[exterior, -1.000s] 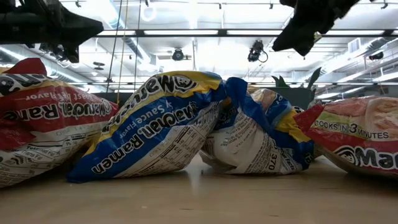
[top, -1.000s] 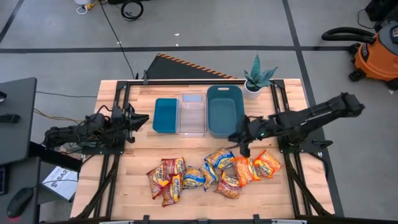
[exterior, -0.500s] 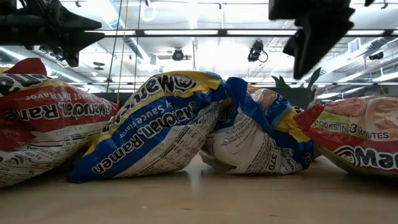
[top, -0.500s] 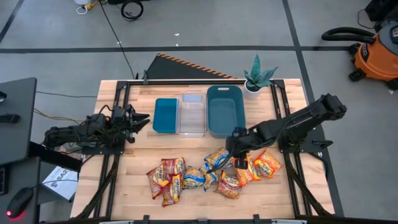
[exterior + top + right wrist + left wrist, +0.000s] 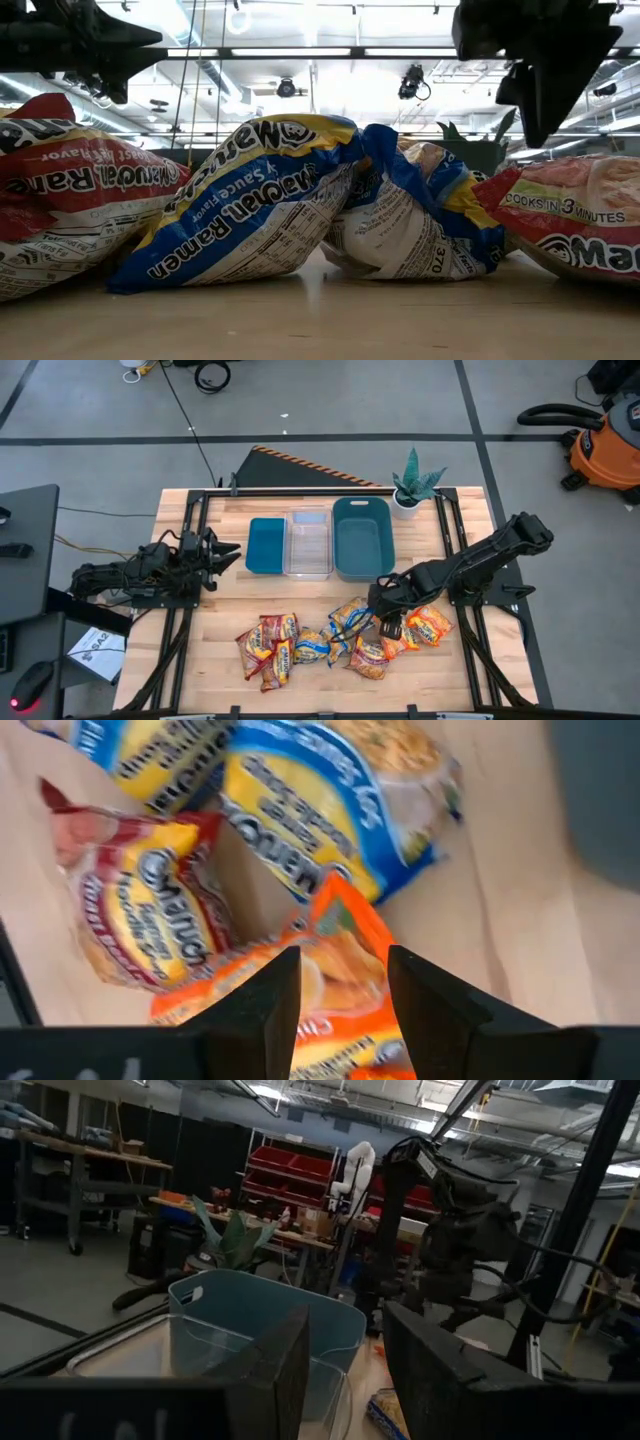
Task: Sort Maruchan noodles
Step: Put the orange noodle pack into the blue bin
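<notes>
The right gripper (image 5: 384, 622) points down over the right part of the noodle pile; its fingers (image 5: 255, 995) are parted, with nothing between them. Directly beneath them lies an orange Maruchan packet (image 5: 330, 985), with a blue-and-yellow packet (image 5: 330, 825) and a dark red packet (image 5: 140, 895) just beside it. No contact between fingers and packet is discernible. The left gripper (image 5: 222, 552) waits at the left side of the table (image 5: 230, 620), near the small teal bin (image 5: 266, 545); its fingers (image 5: 285, 1365) are likewise parted and empty. The Maruchan noodles (image 5: 340, 637) lie in a loose, overlapping row across the front of the table. Behind them stand the small teal bin, a clear bin (image 5: 308, 543) and a larger teal bin (image 5: 362, 537), side by side. A potted plant (image 5: 411, 485) stands at the rear right corner.
</notes>
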Controlling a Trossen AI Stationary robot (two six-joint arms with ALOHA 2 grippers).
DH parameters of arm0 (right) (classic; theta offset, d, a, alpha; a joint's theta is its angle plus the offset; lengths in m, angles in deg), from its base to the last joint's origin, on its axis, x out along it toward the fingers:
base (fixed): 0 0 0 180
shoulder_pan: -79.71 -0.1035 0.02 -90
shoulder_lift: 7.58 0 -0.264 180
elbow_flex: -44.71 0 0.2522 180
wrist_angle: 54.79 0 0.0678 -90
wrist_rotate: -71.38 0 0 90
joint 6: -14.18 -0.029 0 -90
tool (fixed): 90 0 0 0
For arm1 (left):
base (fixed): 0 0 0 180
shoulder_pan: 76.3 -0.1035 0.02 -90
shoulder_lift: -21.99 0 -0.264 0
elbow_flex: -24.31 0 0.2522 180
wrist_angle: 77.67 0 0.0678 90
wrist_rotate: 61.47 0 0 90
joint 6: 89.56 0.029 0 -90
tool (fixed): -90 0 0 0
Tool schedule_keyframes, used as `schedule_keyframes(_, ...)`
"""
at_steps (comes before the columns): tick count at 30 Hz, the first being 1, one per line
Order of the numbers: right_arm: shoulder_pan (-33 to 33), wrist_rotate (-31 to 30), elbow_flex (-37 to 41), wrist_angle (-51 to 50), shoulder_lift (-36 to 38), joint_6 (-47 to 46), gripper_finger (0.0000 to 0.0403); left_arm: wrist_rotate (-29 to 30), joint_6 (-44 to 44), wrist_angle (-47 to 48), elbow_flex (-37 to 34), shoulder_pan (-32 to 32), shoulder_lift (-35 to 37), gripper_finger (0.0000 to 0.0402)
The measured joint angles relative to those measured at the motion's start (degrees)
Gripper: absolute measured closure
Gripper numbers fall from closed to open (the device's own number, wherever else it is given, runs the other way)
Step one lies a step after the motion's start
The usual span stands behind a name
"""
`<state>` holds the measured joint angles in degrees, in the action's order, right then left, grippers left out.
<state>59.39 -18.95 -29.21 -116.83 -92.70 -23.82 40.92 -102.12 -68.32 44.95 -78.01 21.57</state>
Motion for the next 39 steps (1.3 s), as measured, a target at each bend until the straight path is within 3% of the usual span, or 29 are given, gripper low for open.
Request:
schedule_keyframes(5,0.2,0.2,0.0,6.0,-4.1,3.4,0.0246,0.3,0.3,0.1,0.0,0.0,0.0,0.0267)
schedule_keyframes(15,1.7,4.6,0.0,6.0,-10.0,8.4,0.0254,0.3,0.3,0.9,0.0,0.0,0.0,0.0267)
schedule_keyframes(20,1.8,4.7,0.0,6.3,-10.9,9.7,0.0298,0.3,0.3,0.7,0.0,0.0,0.0,0.0267)
schedule_keyframes(26,1.8,4.8,0.0,6.0,-11.3,10.9,0.0387,0.3,0.1,0.8,0.0,0.0,0.0,0.0267)
schedule_keyframes(29,1.8,4.9,0.0,6.0,-10.7,10.5,0.0391,0.3,-0.2,0.8,0.0,0.0,0.0,0.0267)
schedule_keyframes(33,2.0,4.5,-3.7,2.7,-9.0,9.4,0.0391,-0.1,-1.9,0.8,0.0,0.0,0.0,0.0267)
schedule_keyframes(39,2.2,-3.2,-14.5,-5.0,-8.3,15.6,0.0393,-0.8,-2.1,0.6,0.0,0.0,0.0,0.0267)
